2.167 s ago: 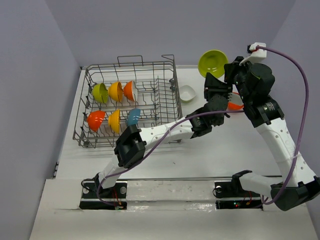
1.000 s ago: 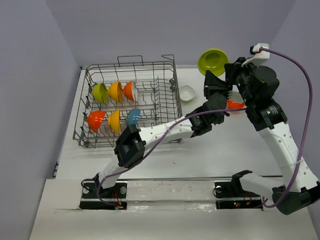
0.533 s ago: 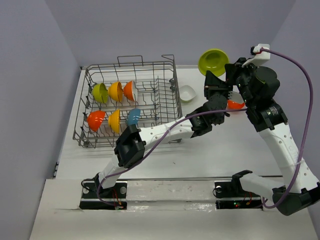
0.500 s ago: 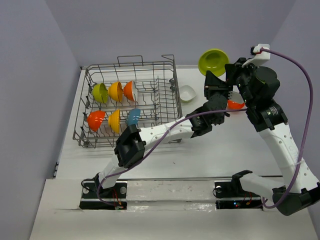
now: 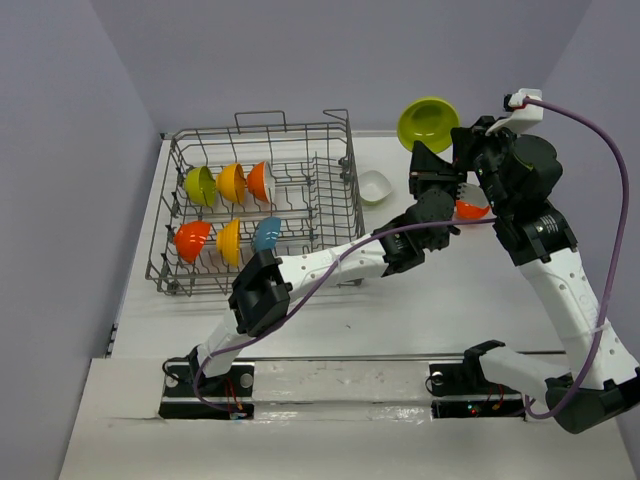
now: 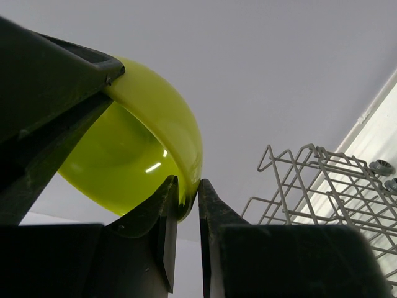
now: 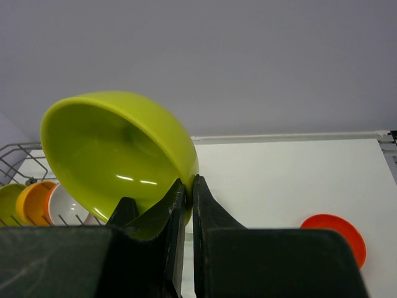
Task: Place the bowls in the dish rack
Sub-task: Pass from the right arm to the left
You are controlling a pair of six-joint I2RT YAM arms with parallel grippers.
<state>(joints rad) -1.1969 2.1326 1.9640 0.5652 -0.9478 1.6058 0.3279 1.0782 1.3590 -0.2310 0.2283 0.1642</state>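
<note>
From above, the spot where the two grippers meet the lime green bowl (image 5: 428,122) is lost among dark wrist housings. The loose red-orange bowl (image 5: 470,209) on the counter (image 5: 470,300) shows only as a sliver behind the arms, and the right wrist view cuts off its lower edge. The wrist views settle the grip. The left gripper (image 6: 188,197) is pinched narrow on that lime bowl's rim and the right gripper (image 7: 188,189) is pinched on its wall at another spot, so both hold it aloft, to the right of the dish rack (image 5: 340,190). There are nine bowls in all: one held, two on the counter and six in the rack. With the red-orange one on the counter is a white bowl (image 5: 374,186) near the rack's right wall. The six stand on edge in two rows of three. The back row has a second lime green bowl (image 5: 200,185), a back orange-yellow bowl (image 5: 232,183) and a bowl (image 5: 260,181) that is white inside and orange outside. The front row has a racked red-orange bowl (image 5: 190,240), a front orange-yellow bowl (image 5: 229,241) and a teal bowl (image 5: 267,234).
</note>
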